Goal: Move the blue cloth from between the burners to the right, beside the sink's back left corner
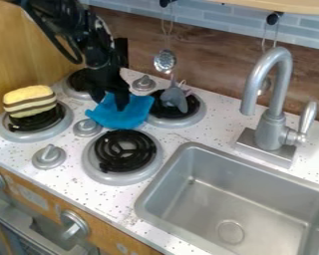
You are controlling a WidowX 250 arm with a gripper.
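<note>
One blue cloth point(125, 118), spread fingers point(122, 99) seemingly touching it, burners point(124, 150) nearby

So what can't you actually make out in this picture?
In the camera view:
How the claw meets the blue cloth: too dark and small there.
Part of the back left burner: hidden by the arm.
Part of the front left burner: covered by the yellow striped toy.
The sink's lower right corner: cut off by the picture's edge.
Any marks on the stove knob: too small.
</note>
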